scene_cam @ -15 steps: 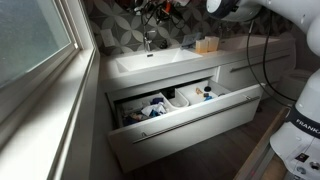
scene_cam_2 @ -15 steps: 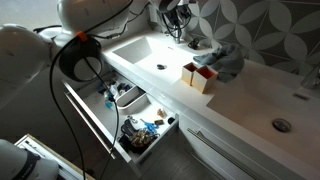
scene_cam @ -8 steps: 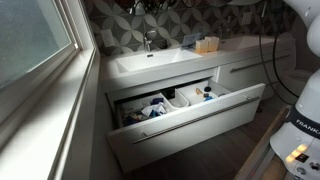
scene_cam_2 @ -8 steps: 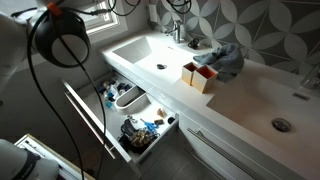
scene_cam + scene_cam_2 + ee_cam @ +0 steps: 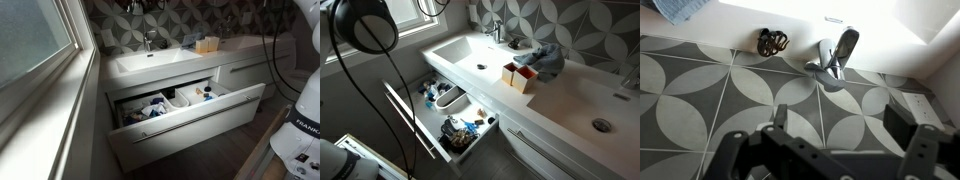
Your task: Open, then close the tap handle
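Observation:
The chrome faucet stands at the back of the white sink in both exterior views, its tap handle on top. From the wrist camera I look down the tiled wall at the tap handle, which is well ahead of my gripper and apart from it. The gripper is open, its two dark fingers spread wide with only wall tile between them. In an exterior view the gripper is mostly cut off at the top edge, high above the faucet.
An open drawer full of toiletries juts out under the sink. Two wooden boxes and a blue-grey cloth sit on the counter beside the basin. A small dark item lies near the faucet. A window flanks the sink.
The gripper has gone from shut to wide open. The arm has lifted up and away from the faucet, leaving most of both exterior views.

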Robot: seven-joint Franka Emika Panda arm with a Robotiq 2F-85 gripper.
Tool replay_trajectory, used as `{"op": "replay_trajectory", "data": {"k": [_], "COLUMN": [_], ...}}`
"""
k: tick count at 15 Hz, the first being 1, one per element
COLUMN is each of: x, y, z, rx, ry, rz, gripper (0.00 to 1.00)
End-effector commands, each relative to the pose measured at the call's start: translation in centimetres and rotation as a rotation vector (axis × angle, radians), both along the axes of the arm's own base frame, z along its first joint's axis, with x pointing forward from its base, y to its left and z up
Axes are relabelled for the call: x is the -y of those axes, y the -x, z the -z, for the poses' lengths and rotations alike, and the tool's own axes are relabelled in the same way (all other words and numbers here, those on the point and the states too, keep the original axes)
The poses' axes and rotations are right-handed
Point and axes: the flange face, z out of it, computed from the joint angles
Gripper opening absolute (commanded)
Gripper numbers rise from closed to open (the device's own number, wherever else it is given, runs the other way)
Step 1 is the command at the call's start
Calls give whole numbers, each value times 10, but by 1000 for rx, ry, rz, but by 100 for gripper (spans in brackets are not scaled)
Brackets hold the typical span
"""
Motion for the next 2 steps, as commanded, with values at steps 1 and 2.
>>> {"op": "replay_trajectory", "data": {"k": [1, 2], "x": [-2, -1], "y": [-1, -1], "z": [0, 1], "rx": [0, -2], "ry": [-1, -2], "rz": [0, 1], "gripper": [100, 100]}}
